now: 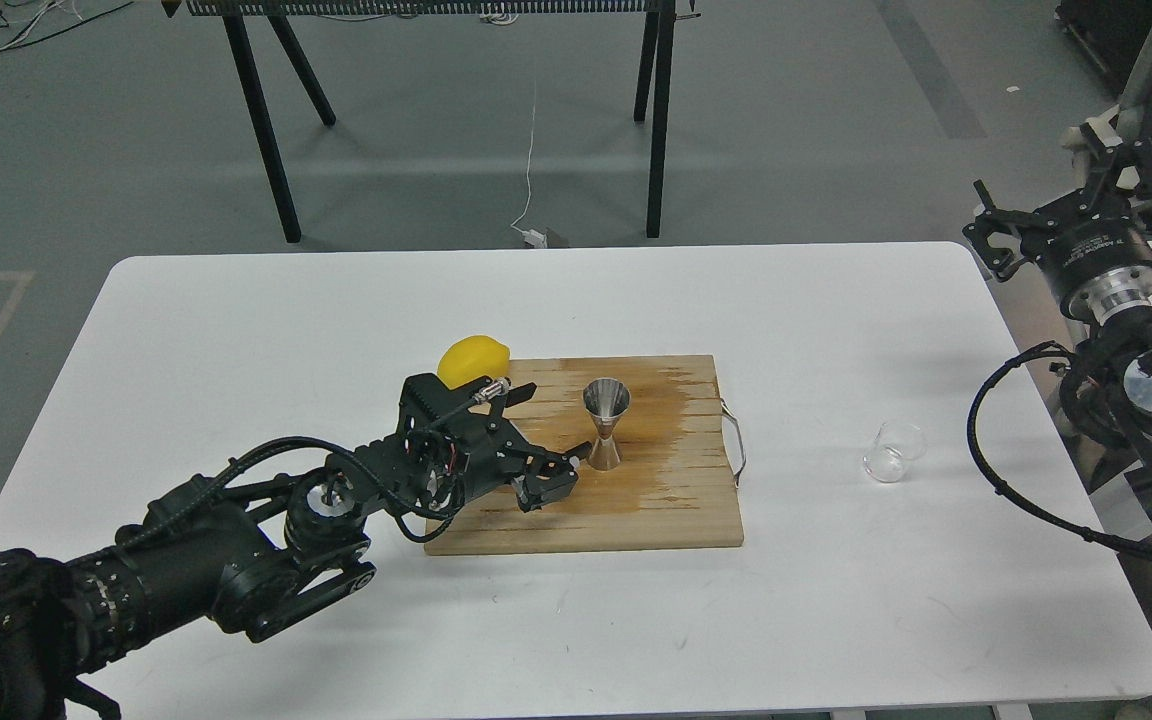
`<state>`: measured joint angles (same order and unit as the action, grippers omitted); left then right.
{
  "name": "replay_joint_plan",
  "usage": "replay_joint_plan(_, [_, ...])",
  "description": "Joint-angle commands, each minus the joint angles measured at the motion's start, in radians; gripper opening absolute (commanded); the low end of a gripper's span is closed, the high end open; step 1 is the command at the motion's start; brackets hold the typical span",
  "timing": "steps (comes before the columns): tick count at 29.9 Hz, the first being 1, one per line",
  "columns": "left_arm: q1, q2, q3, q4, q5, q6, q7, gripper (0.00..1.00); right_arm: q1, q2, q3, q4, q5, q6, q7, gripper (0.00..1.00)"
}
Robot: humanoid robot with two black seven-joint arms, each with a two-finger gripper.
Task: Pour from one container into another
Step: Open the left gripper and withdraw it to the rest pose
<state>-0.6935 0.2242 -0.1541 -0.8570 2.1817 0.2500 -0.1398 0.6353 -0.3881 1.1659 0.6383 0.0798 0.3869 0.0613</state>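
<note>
The steel hourglass jigger [605, 425] stands upright on the wooden cutting board [676, 500]. My left gripper [558, 475] is open just left of the jigger's base and holds nothing; one white-tipped finger [577, 456] points toward the base with a small gap between them. The clear glass cup [893, 452] stands alone on the white table, far right of the board. My right gripper [1056, 195] hangs high beyond the table's right edge, well away from the cup, its fingers spread and empty.
A yellow lemon [473, 360] lies at the board's back left corner, partly behind my left wrist. A metal handle [736, 445] sticks out of the board's right side. The white table [236, 330] ends close behind the right arm. Black trestle legs [266, 130] stand on the floor behind.
</note>
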Motion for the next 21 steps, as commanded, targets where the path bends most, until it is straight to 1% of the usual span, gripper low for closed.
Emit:
replay_joint_plan(1, [0.02, 0.049, -0.031, -0.034, 0.0, 0.0, 0.0, 0.98, 0.001, 0.0, 0.0, 0.001, 0.0, 0.0, 0.0, 0.99])
replay_joint_plan(5, [0.086, 0.105, -0.123, -0.062, 0.0, 0.009, -0.007, 0.98, 0.004, -0.002, -0.003, 0.0, 0.0, 0.0, 0.0, 0.99])
replay_joint_plan(7, [0.114, 0.13, -0.172, -0.062, 0.0, 0.028, -0.029, 0.98, 0.004, -0.002, -0.005, 0.0, 0.0, 0.001, -0.002, 0.99])
replay_joint_plan(10, [0.149, 0.184, -0.218, -0.065, -0.023, 0.052, -0.04, 0.98, 0.006, -0.002, -0.006, 0.0, 0.0, 0.0, -0.002, 0.99])
replay_joint_plan(13, [0.172, 0.234, -0.278, -0.111, -0.162, 0.071, -0.038, 0.98, 0.006, -0.002, -0.006, -0.002, 0.0, 0.001, -0.002, 0.99])
replay_joint_plan(15, [0.187, 0.271, -0.338, -0.152, -0.305, 0.069, -0.037, 0.98, 0.006, -0.002, -0.006, -0.002, 0.0, 0.006, -0.002, 0.99])
replay_joint_plan(21, [0.193, 0.319, -0.475, -0.195, -0.714, 0.051, -0.038, 0.98, 0.009, -0.002, -0.011, 0.0, 0.0, 0.007, -0.002, 0.99])
